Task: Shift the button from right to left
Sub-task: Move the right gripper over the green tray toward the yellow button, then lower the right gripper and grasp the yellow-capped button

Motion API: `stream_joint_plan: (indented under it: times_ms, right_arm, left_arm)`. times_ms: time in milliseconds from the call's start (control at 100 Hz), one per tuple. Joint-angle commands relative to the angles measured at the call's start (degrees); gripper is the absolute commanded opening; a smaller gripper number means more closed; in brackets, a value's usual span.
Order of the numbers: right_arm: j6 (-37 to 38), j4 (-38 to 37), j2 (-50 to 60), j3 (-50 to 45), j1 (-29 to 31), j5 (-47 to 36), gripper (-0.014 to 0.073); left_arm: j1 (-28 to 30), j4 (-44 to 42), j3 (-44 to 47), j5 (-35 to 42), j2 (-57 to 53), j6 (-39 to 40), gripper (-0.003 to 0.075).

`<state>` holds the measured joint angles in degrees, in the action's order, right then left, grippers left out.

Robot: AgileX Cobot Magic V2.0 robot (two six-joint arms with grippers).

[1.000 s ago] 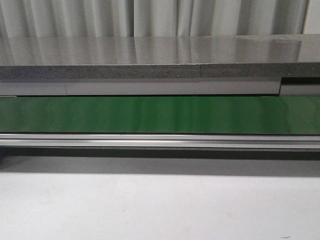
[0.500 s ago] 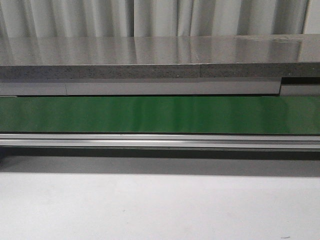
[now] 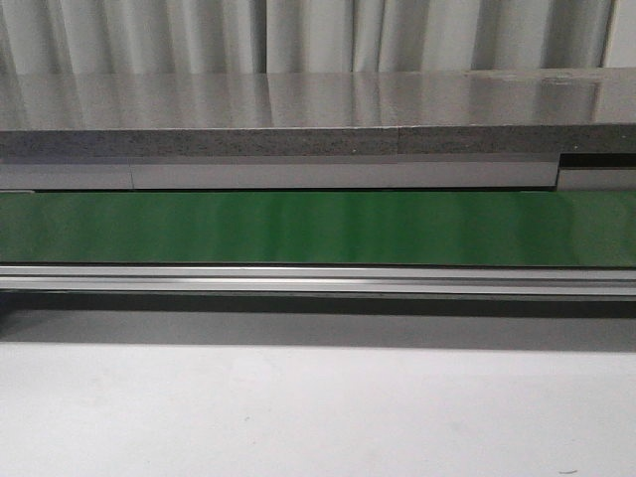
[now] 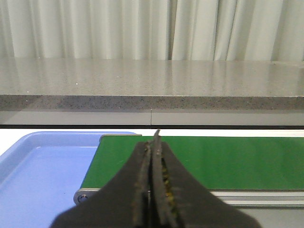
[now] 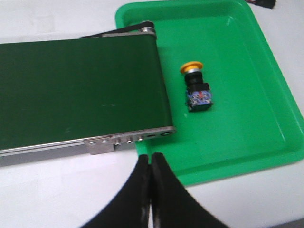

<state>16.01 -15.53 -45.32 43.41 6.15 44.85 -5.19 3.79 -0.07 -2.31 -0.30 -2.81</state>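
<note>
The button (image 5: 195, 87) lies on its side in the green tray (image 5: 247, 118) in the right wrist view, its yellow-orange cap pointing away from my fingers, black body with red and blue marks nearer. My right gripper (image 5: 150, 159) is shut and empty, above the tray's near corner, short of the button. My left gripper (image 4: 153, 142) is shut and empty, over the left end of the green conveyor belt (image 4: 213, 159). Neither gripper nor the button shows in the front view.
A blue tray (image 4: 38, 175) sits beside the belt's left end. The belt (image 3: 318, 229) runs across the front view behind an aluminium rail (image 3: 318, 280). A grey stone counter (image 3: 318, 119) and curtains stand behind. The belt's right end (image 5: 85, 90) overlaps the green tray.
</note>
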Motion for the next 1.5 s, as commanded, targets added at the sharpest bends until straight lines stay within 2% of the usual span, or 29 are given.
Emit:
stream_joint_plan:
  times_ms: [0,100,150,270,360,460,580,680,910,980,1100,1490]
  right_arm:
    - [-0.8,-1.1,-2.5,3.8,3.8,-0.6,-0.0046]
    - [-3.9,0.4,-5.2,5.1,8.2,-0.3,0.0079]
    - [-5.2,1.4,-6.2,5.3,10.2,-0.7,0.0185]
    - [-5.9,2.5,-8.6,5.3,13.7,-0.8,0.0514]
    - [-6.1,2.5,-10.9,5.3,16.2,-1.2,0.0671]
    - [-8.6,2.6,-14.6,6.2,19.9,-1.5,0.0633]
    - [-12.8,3.6,-20.1,8.7,23.0,-2.4,0.0634]
    - [-16.0,7.4,-24.6,11.0,24.7,-5.9,0.0634]
    - [-35.9,16.4,-36.8,16.5,25.3,-7.8,0.0634]
    - [-39.3,19.4,-40.6,18.5,25.3,-7.8,0.0634]
    - [-39.9,21.7,-46.5,22.1,25.3,-7.9,0.0634]
    - [-39.9,22.4,-59.9,31.2,25.4,-7.5,0.0634]
  left_arm:
    - [-0.1,0.2,2.6,4.5,-1.8,0.6,-0.0020]
    - [-0.1,0.2,2.6,4.5,-1.8,0.6,-0.0020]
    - [-0.1,0.2,2.6,4.5,-1.8,0.6,-0.0020]
    - [-0.1,0.2,2.6,4.5,-1.8,0.6,-0.0020]
    - [-0.1,0.2,2.6,4.5,-1.8,0.6,-0.0020]
    - [-0.1,0.2,2.6,4.5,-1.8,0.6,-0.0020]
    - [-0.1,0.2,2.6,4.5,-1.8,0.6,-0.0020]
    - [-0.1,0.2,2.6,4.5,-1.8,0.6,-0.0020]
    - [-0.1,0.2,2.6,4.5,-1.8,0.6,-0.0020]
    - [-0.1,0.2,2.6,4.5,-1.8,0.6,-0.0020]
    - [-0.1,0.2,2.6,4.5,-1.8,0.6,-0.0020]
    - [-0.1,0.2,2.6,4.5,-1.8,0.6,-0.0020]
